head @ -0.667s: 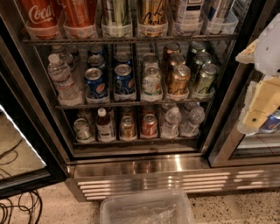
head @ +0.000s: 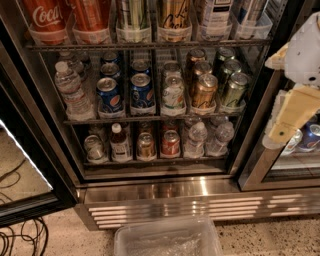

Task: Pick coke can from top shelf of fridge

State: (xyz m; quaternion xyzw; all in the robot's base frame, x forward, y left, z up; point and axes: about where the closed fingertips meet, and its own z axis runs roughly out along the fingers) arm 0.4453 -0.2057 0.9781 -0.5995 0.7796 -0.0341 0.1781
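— What lies before you?
— A speckled floor, with a clear plastic bin on it below the open fridge.
— And the coke can?
— Far left on the top shelf, upright in a clear tray, an orange-red can just beside it.
— Your gripper?
— Off at the right edge, by the fridge frame, well apart from the can. It is fully open.

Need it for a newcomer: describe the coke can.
In the fridge, left of the gripper at the right edge, follow the top shelf to its leftmost tray. The coke can there is red with white script; its orange-red neighbour has none.
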